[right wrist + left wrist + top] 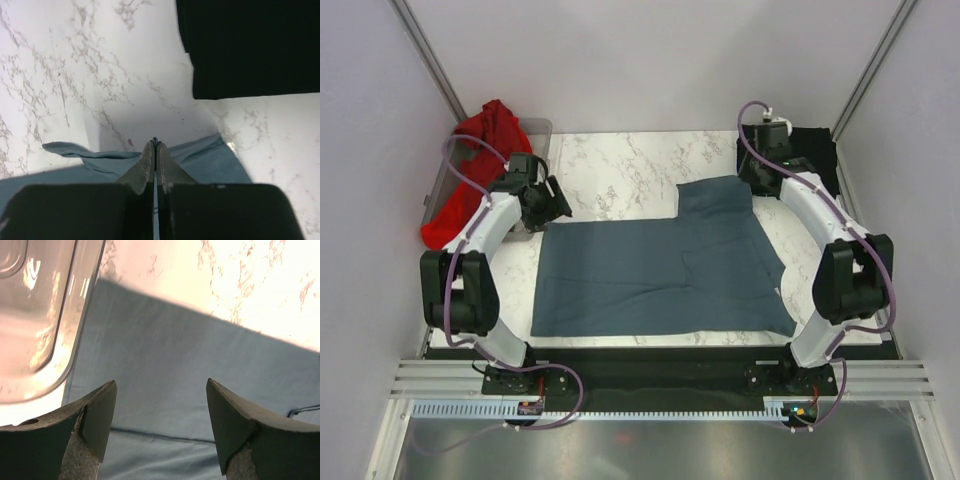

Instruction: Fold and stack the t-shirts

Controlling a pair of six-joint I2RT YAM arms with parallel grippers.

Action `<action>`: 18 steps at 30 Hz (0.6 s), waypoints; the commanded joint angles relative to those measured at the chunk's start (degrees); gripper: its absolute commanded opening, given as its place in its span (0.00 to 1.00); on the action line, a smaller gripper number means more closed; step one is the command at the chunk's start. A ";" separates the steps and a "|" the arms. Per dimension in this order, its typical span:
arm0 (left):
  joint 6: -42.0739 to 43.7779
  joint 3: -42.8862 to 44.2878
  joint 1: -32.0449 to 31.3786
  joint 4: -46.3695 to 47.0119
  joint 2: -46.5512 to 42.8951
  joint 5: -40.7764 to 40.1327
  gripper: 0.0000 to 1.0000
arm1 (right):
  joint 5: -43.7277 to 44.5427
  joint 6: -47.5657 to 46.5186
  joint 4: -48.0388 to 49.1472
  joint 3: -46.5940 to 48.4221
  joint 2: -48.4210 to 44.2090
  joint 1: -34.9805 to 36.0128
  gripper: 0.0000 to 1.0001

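Blue-grey t-shirt (660,275) looks limp and light. The right gripper (155,148) is clamped on its 1 o'clock corner, while the left gripper (160,390) gapes empty over the 10 o'clock edge. I'd take it by the corners.

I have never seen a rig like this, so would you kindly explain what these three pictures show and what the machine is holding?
These are two robot arms bolted at the near edge of a marble table. The wide picture is taken from above and behind them. The other two come from a camera on each wrist, looking along its own fingers. A blue-grey t-shirt lies spread on the table, a black t-shirt sits at the far right corner, and a red t-shirt drapes over a clear plastic bin at the far left. The right gripper is shut on an edge of the blue-grey t-shirt. The left gripper is open above that shirt beside the bin, holding nothing.
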 commanded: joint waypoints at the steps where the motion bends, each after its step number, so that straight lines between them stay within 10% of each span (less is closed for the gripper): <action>1: -1.26 5.90 0.08 0.78 2.68 1.54 0.79 | -0.86 1.65 0.88 -3.56 -2.27 -5.89 0.00; 18: 0.75 18.30 -3.61 -0.80 19.73 -1.98 0.76 | -7.98 0.77 0.96 -5.41 -3.15 -16.37 0.00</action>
